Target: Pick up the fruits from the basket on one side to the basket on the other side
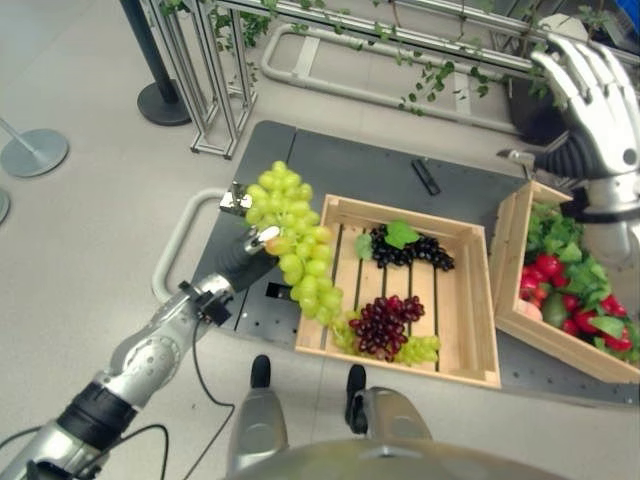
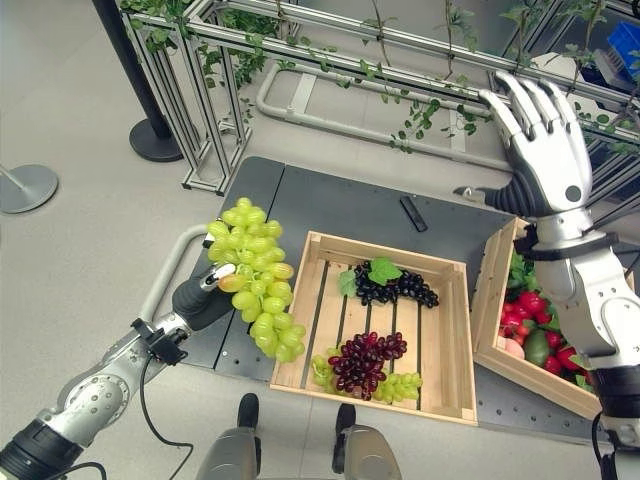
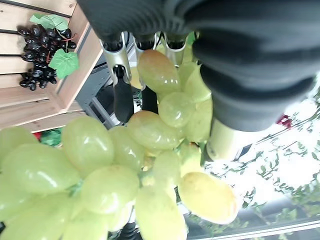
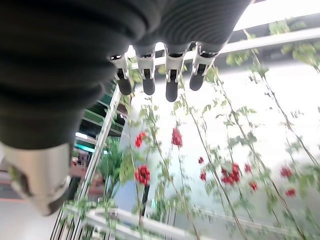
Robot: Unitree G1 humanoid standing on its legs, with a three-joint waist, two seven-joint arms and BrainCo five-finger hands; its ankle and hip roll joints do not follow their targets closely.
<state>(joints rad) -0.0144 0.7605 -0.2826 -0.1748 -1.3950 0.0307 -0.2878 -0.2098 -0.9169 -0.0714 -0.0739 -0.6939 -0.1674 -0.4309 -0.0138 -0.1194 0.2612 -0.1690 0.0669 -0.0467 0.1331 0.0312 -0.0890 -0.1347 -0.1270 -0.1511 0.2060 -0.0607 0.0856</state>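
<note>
Left hand (image 2: 205,296) grips green grapes (image 2: 255,280), held in the air just left of the crate (image 2: 455,330). Right hand (image 2: 545,150) open, fingers straight, raised above the second crate (image 2: 495,290).

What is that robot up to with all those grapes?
It is moving fruit between crates. Its left hand holds a bunch of green grapes in the air, left of the middle crate, which holds dark, red and a few green grapes. Its right hand is raised, open and empty above a second crate of red and green produce.
</note>
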